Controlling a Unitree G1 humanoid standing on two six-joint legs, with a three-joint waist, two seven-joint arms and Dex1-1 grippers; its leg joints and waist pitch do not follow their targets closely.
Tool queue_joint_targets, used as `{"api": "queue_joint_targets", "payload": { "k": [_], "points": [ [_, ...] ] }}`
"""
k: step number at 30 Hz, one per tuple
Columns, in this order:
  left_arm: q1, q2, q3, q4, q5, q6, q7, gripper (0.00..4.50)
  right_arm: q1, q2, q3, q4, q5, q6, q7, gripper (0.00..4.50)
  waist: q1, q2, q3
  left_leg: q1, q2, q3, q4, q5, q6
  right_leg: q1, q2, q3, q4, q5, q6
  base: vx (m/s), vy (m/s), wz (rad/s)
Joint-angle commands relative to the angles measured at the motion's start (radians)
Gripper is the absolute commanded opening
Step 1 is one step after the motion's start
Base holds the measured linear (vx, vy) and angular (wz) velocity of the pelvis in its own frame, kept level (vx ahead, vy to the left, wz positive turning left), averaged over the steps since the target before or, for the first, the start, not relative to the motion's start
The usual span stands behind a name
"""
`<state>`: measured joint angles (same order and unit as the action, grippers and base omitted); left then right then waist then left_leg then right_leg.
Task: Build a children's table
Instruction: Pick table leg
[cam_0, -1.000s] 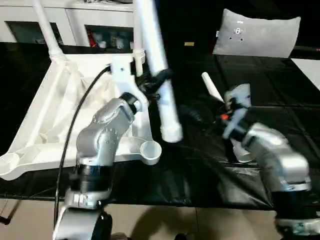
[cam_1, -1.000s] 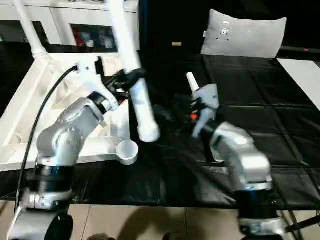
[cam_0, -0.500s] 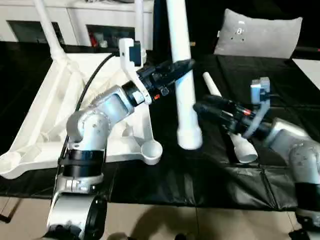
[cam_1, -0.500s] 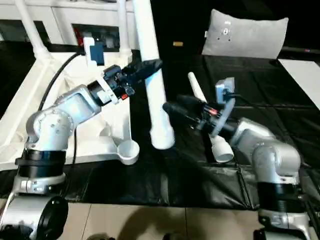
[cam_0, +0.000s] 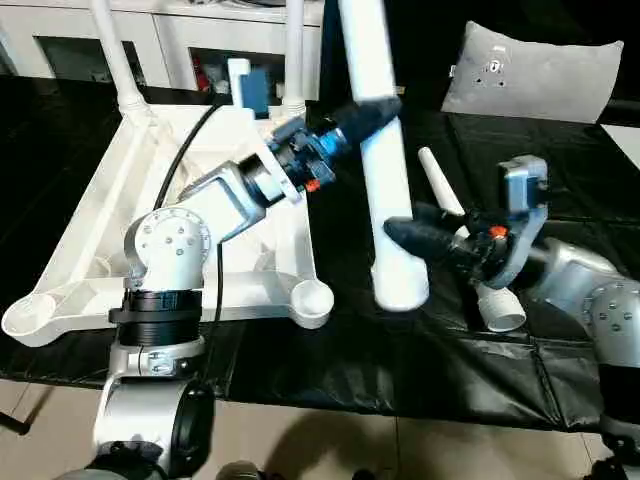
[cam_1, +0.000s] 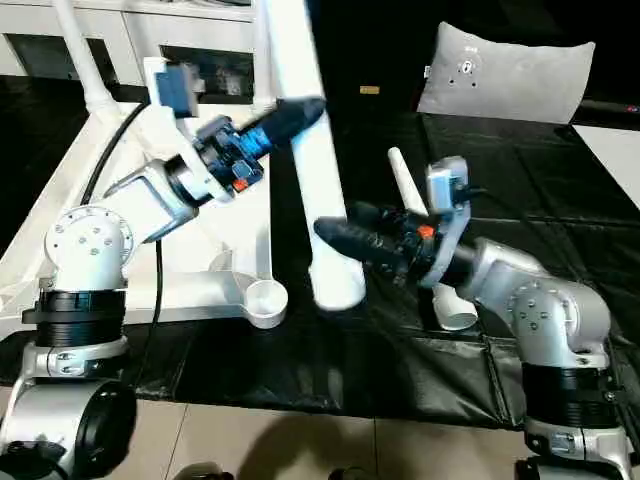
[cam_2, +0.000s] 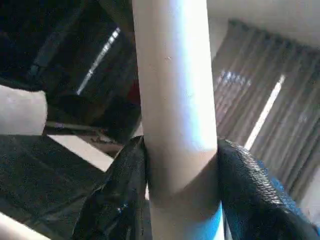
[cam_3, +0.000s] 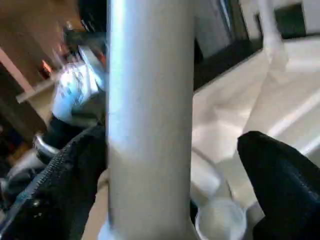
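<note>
L gripper (cam_0: 375, 112) pinching leg (cam_0: 385, 170), near upright | R gripper (cam_3: 175, 165) spread astride leg lower part | empty socket (cam_0: 312, 298) beside leg's lower end, L arm nearer

Both arms are built from rounded silver-grey housings joined by black ring collars. The left arm's shoulder housing carries a circle of small dark screws, and a black cable loops along it. Each wrist bears a white bracket with a blue-grey camera block. The left hand (cam_0: 372, 112) and right hand (cam_0: 408, 236) have textured black fingers with small orange-red marks behind them.
</note>
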<state>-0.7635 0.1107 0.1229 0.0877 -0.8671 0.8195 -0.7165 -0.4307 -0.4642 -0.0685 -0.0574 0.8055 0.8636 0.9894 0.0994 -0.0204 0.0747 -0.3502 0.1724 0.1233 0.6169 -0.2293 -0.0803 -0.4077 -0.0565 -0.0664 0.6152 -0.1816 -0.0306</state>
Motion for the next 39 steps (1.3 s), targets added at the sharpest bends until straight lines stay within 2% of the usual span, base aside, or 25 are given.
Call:
{"api": "queue_joint_targets", "payload": {
  "k": [1, 3, 4, 5, 6, 7, 15, 23, 25, 29, 31, 39],
  "points": [
    [-0.026, 0.003, -0.018, -0.025, 0.009, -0.009, -0.016, 1.8, 0.001, -0.004, 0.012, -0.01, -0.028, -0.007, -0.003, 4.13, 0.002, -0.018, -0.078, -0.012, 0.036, 0.011, -0.063, 0.088, 0.084, 0.076, -0.078, 0.048, -0.064, -0.156, -0.178, 0.0, 0.0, 0.0],
    [-0.021, 0.005, -0.025, -0.033, 0.012, -0.007, -0.021, 1.8, 0.003, -0.002, 0.017, -0.01, -0.025, -0.004, -0.003, 3.95, 0.001, -0.015, -0.076, -0.014, 0.035, 0.011, -0.064, 0.074, 0.076, 0.076, -0.078, 0.049, -0.065, -0.161, -0.178, 0.0, 0.0, 0.0],
    [-0.018, 0.006, -0.028, -0.037, 0.013, -0.006, -0.022, 1.8, 0.005, -0.002, 0.018, -0.013, -0.023, -0.002, -0.003, 3.81, 0.001, -0.016, -0.076, -0.014, 0.034, 0.012, -0.064, 0.065, 0.073, 0.077, -0.078, 0.049, -0.067, -0.169, -0.176, 0.0, 0.0, 0.0],
    [-0.016, 0.008, -0.031, -0.039, 0.015, -0.006, -0.024, 1.8, 0.007, -0.003, 0.019, -0.017, -0.019, 0.001, -0.004, 3.7, 0.001, -0.012, -0.076, -0.013, 0.034, 0.012, -0.064, 0.062, 0.071, 0.077, -0.077, 0.048, -0.067, -0.173, -0.176, 0.0, 0.0, 0.0],
    [-0.014, 0.01, -0.035, -0.04, 0.016, -0.008, -0.027, 1.8, 0.009, -0.004, 0.021, -0.019, -0.016, 0.002, -0.004, 3.7, 0.0, -0.014, -0.076, -0.013, 0.035, 0.012, -0.064, 0.058, 0.069, 0.077, -0.077, 0.048, -0.068, -0.177, -0.175, 0.0, 0.0, 0.0],
    [-0.013, 0.012, -0.039, -0.04, 0.017, -0.009, -0.031, 1.8, 0.012, -0.005, 0.024, -0.022, -0.015, 0.0, -0.004, 3.66, 0.001, -0.01, -0.077, -0.013, 0.035, 0.011, -0.064, 0.06, 0.067, 0.077, -0.077, 0.048, -0.067, -0.171, -0.176, 0.0, 0.0, 0.0],
    [-0.009, 0.013, -0.055, -0.038, 0.03, -0.021, -0.043, 1.8, 0.027, -0.005, 0.033, -0.019, -0.035, -0.013, -0.009, 2.95, 0.0, -0.012, -0.079, -0.013, 0.035, 0.011, -0.063, 0.066, 0.068, 0.079, -0.076, 0.048, -0.064, -0.144, -0.187, 0.0, 0.0, 0.0],
    [-0.001, 0.015, -0.065, -0.051, 0.031, -0.025, -0.039, 1.8, 0.034, -0.005, 0.044, -0.014, -0.051, -0.025, -0.018, 2.45, 0.002, -0.013, -0.083, -0.014, 0.035, 0.011, -0.061, 0.076, 0.068, 0.08, -0.077, 0.048, -0.06, -0.123, -0.192, 0.0, 0.0, 0.0],
    [0.004, 0.013, -0.064, -0.057, 0.033, -0.024, -0.037, 1.8, 0.038, -0.007, 0.049, -0.016, -0.056, -0.028, -0.019, 2.13, 0.001, -0.015, -0.084, -0.014, 0.035, 0.012, -0.061, 0.072, 0.067, 0.08, -0.077, 0.048, -0.061, -0.129, -0.19, 0.0, 0.0, 0.0],
    [0.01, 0.009, -0.068, -0.06, 0.044, -0.015, -0.018, 1.79, 0.042, -0.004, 0.054, -0.016, -0.061, -0.032, -0.023, 1.98, 0.002, -0.014, -0.084, -0.013, 0.035, 0.012, -0.061, 0.075, 0.067, 0.08, -0.077, 0.048, -0.061, -0.13, -0.188, 0.0, 0.0, 0.0],
    [0.017, 0.012, -0.073, -0.066, 0.047, -0.01, -0.01, 1.79, 0.05, -0.002, 0.057, -0.022, -0.061, -0.036, -0.03, 1.94, 0.003, -0.01, -0.085, -0.014, 0.036, 0.011, -0.06, 0.077, 0.067, 0.08, -0.077, 0.048, -0.059, -0.121, -0.19, 0.0, 0.0, 0.0],
    [0.018, 0.01, -0.077, -0.069, 0.053, -0.007, 0.001, 1.79, 0.063, 0.0, 0.059, -0.026, -0.068, -0.044, -0.037, 1.93, 0.004, -0.015, -0.086, -0.014, 0.035, 0.012, -0.059, 0.079, 0.071, 0.081, -0.076, 0.048, -0.058, -0.116, -0.194, 0.0, 0.0, 0.0]
  ]
}}
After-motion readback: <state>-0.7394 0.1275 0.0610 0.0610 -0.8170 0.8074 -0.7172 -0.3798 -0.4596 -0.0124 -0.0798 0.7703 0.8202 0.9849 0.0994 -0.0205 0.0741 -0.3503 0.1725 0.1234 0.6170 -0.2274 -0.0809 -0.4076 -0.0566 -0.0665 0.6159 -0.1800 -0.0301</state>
